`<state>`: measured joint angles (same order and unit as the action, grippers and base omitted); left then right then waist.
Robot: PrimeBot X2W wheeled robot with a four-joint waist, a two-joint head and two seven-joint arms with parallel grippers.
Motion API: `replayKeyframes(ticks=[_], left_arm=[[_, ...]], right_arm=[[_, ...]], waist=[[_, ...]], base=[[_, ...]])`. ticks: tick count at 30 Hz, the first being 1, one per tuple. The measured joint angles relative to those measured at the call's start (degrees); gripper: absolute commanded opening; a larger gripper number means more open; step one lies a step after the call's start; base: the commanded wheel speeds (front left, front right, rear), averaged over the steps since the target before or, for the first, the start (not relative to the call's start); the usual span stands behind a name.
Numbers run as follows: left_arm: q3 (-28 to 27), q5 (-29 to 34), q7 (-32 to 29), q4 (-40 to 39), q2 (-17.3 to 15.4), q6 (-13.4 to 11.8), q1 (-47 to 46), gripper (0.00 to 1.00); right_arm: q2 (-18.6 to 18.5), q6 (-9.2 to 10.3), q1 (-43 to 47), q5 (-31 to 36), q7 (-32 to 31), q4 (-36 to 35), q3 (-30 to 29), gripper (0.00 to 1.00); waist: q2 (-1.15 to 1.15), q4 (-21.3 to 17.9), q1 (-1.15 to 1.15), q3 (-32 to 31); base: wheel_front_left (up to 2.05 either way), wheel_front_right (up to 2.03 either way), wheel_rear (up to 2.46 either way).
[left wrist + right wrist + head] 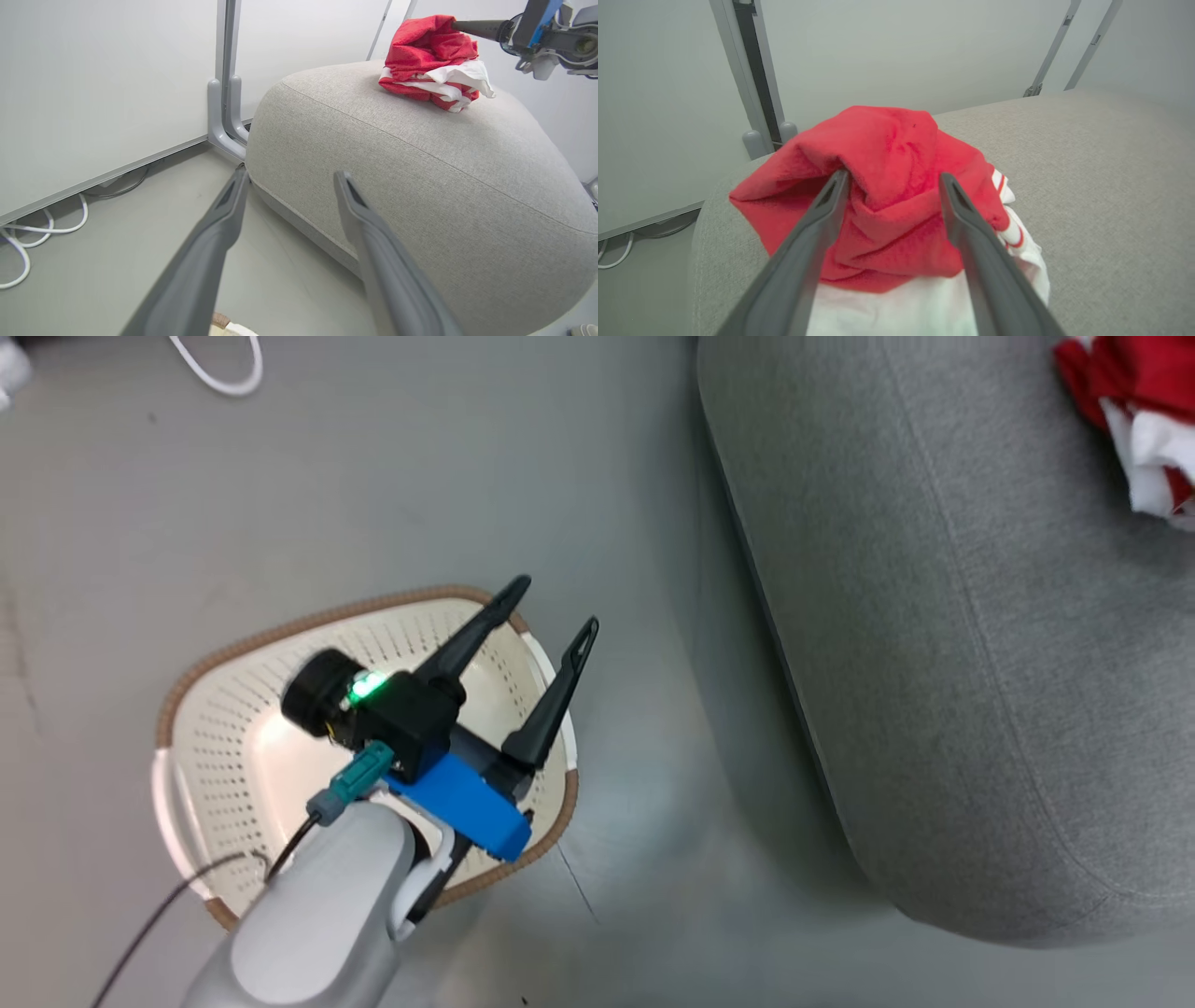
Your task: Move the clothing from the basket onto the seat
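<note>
Closest to the head camera, the left arm's pale forearm [317, 915] rises from the bottom edge, and the left gripper [555, 602] hangs above the basket [224, 728], its two dark fingers spread wide and empty. That basket stands on the grey floor [280, 476], beside the seat [980, 663] but apart from it. All the clothing [1130, 420] in sight lies bunched on top of the seat, at the head view's upper right corner. Over that heap, the right gripper [893, 174] has its fingers apart, one on each side of a raised red fold that bulges up between them; both fingertips are in plain view. White bands with thin red stripes show lower in the heap. From the left wrist, the heap sits on the seat's far side, and a white cable [28, 233] loops along the foot of the wall [93, 93].
</note>
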<state>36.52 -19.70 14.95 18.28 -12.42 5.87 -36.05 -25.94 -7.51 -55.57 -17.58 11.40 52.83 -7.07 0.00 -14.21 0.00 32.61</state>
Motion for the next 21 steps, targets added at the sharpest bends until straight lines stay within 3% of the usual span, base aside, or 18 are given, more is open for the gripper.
replayKeyframes(ticks=[12, 21], left_arm=[[-10.49, -0.83, 0.10, 0.62, 5.55, -0.41, 16.36, 1.00], [-17.35, 1.15, 0.11, 0.45, 6.57, -0.03, 25.58, 1.00]], right_arm=[[0.77, 0.00, 17.58, 0.43, -0.29, -11.41, 3.43, 1.00], [8.44, 0.00, 35.96, 4.30, -2.56, -25.70, 6.00, 1.00]], waist=[[0.00, 3.53, -0.02, -16.68], [0.00, 8.15, -0.03, -27.24]], base=[[0.00, 0.00, 0.00], [0.00, 0.00, 0.00]])
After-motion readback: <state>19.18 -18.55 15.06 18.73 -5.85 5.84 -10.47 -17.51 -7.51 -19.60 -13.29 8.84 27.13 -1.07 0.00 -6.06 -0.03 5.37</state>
